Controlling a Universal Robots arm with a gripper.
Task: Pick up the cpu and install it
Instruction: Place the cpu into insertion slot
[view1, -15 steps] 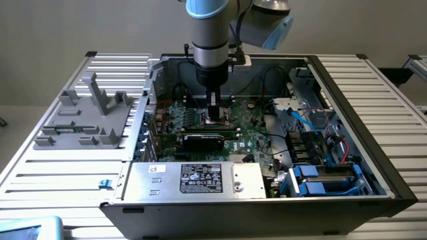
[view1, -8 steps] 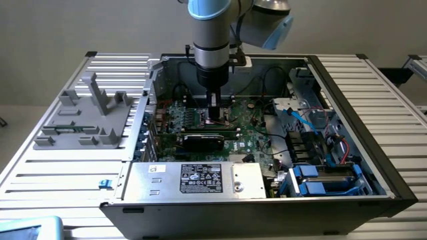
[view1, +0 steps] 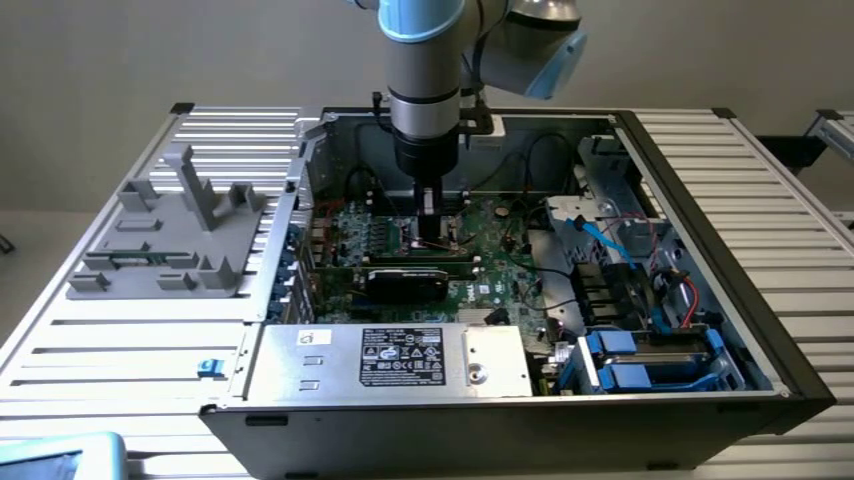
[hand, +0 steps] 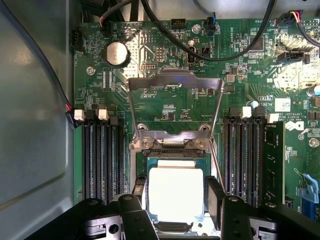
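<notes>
CPU (hand: 176, 194) is sitting in the motherboard socket (hand: 175, 220) between the gripper (hand: 176, 200)'s partly open jaws, apparently placed, while the retention frame (hand: 174, 112) is standing unlatched.

Even room light, glare whitening cpu (hand: 176, 194) top

Cpu (hand: 176, 194), flat square chip with bright silvery top, lying level in the motherboard socket, between memory slots
</notes>
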